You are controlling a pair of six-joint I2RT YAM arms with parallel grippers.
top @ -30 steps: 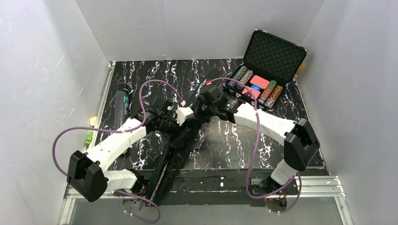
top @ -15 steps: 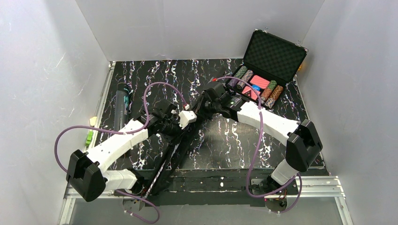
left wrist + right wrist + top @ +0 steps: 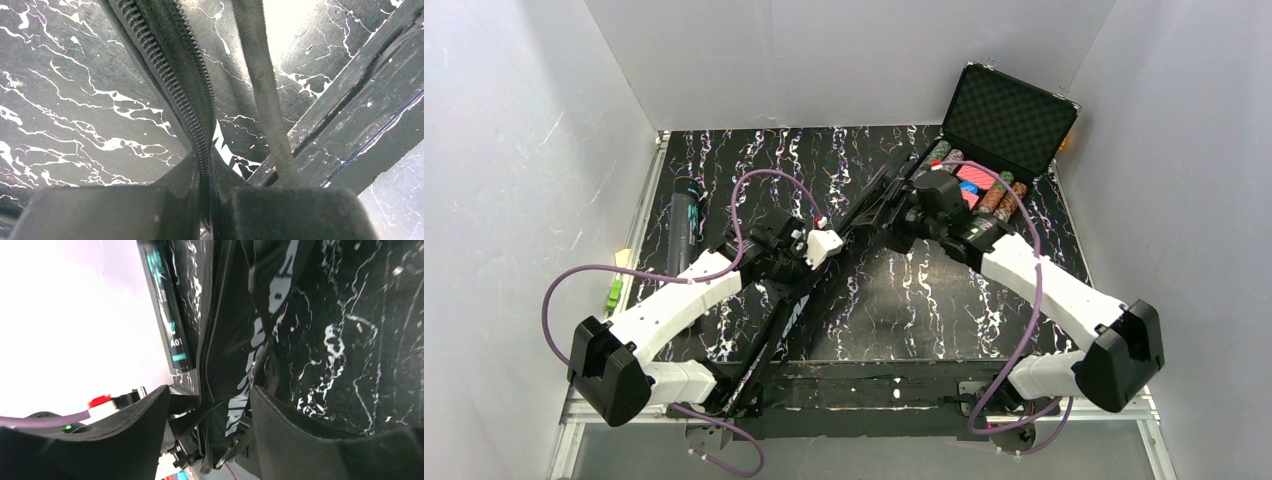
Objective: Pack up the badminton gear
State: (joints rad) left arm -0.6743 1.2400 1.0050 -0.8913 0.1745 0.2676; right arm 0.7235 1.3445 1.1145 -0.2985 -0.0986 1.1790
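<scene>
Top view: the long black racket bag [image 3: 789, 310] lies diagonally on the marbled surface [image 3: 904, 310], with the left arm [image 3: 674, 300] at its middle and the right arm [image 3: 1024, 270] at its upper end. The tube [image 3: 682, 225] is at left and an open chip case [image 3: 1009, 120] at upper right. Left wrist view: the left fingers [image 3: 125, 215] are pressed together on the bag's zipper [image 3: 170, 75]. Right wrist view: the right fingers [image 3: 125, 430] are open over the bag, with the tube beyond at upper left.
</scene>
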